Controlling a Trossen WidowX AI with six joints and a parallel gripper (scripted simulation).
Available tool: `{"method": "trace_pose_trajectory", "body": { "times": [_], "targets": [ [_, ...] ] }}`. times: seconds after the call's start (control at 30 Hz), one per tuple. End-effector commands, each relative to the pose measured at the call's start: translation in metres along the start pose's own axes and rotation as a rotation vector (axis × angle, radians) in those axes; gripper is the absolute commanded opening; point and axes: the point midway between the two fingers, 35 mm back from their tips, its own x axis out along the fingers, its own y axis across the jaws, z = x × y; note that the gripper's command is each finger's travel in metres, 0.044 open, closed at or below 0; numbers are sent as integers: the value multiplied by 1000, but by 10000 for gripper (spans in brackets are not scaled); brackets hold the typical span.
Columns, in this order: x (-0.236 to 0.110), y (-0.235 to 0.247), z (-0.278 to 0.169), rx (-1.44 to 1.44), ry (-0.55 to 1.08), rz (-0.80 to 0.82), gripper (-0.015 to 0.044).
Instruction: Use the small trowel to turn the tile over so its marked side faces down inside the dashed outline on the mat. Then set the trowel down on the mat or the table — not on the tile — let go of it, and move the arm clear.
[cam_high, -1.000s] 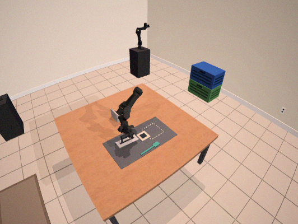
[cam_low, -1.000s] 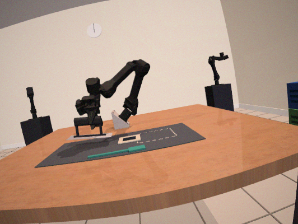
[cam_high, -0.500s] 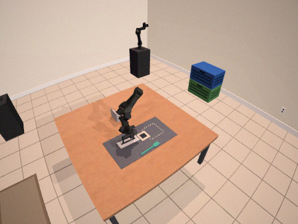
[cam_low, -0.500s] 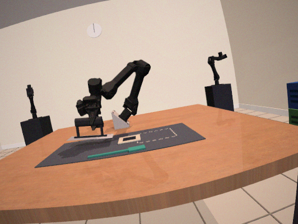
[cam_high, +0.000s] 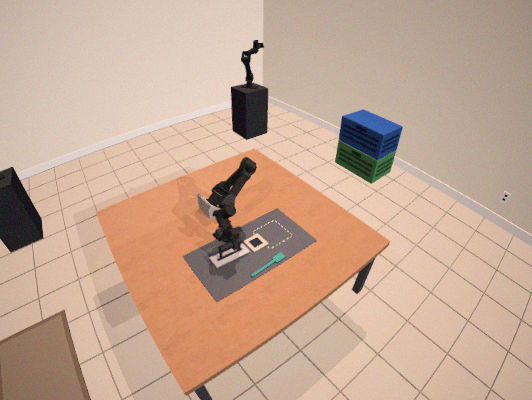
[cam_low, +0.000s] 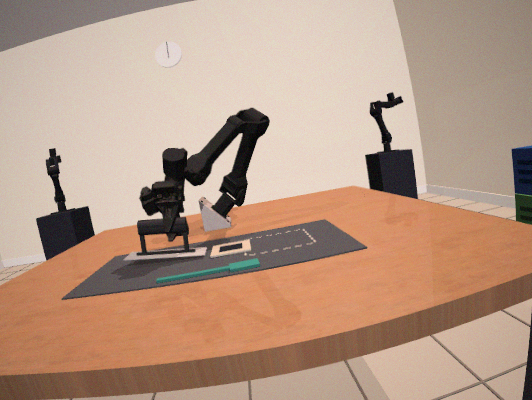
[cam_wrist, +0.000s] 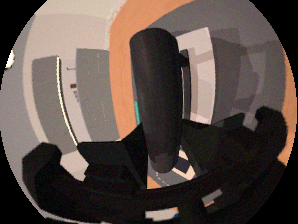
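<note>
hand (cam_low: 170, 226) clamped on trowel (cam_low: 165, 239) handle, blade flat on grey mat (cam_low: 330, 242) — orange table (cam_low: 400, 280), tiled floor (cam_high: 440, 320)

Top high, far; exterior low, near; both share mat (cam_high: 295, 235).
</note>
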Motion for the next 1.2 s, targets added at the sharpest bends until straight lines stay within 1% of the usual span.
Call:
{"method": "trace_pose_trajectory", "body": {
  "times": [0.0, 0.2, 1.17],
  "targets": [
    [2, -5, -1, 1, -8, 7, 0],
    [3, -6, -4, 1, -8, 7, 0],
    [0, -3, -50, 4, -7, 6, 0]
  ]
}}
